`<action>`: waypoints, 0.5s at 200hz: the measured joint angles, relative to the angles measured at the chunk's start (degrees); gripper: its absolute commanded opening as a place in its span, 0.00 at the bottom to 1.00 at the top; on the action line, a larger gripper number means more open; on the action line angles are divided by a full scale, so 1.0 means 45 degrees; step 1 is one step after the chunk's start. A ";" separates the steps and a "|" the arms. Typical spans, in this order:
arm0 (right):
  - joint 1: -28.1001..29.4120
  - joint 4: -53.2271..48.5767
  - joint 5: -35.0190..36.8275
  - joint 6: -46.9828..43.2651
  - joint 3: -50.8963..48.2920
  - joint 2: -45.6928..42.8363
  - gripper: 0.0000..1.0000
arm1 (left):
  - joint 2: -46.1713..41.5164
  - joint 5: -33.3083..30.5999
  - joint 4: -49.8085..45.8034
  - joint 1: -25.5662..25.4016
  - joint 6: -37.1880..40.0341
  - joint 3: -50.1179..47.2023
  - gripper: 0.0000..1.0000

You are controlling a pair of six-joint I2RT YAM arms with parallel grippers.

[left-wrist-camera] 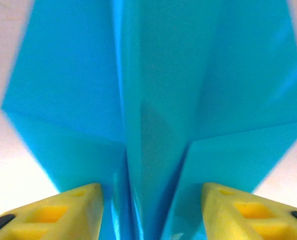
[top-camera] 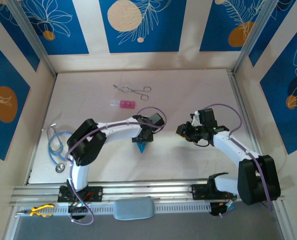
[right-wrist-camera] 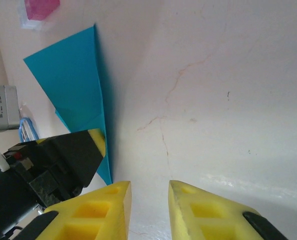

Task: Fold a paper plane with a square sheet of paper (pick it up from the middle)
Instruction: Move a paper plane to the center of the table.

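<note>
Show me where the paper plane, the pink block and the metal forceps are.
paper plane [right-wrist-camera: 73,82]: right wrist view, on its flat wing
pink block [top-camera: 127,104]: top external view, its middle
metal forceps [top-camera: 131,90]: top external view, its shanks

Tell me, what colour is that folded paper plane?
Plain cyan-blue all over, with no markings. The paper plane shows best in the left wrist view.
</note>
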 measured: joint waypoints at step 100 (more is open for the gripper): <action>-0.0967 -0.1967 0.3949 -0.1894 0.2647 -0.0398 0.45 | -0.4017 -0.1350 0.0199 0.0019 0.1413 -0.0743 0.69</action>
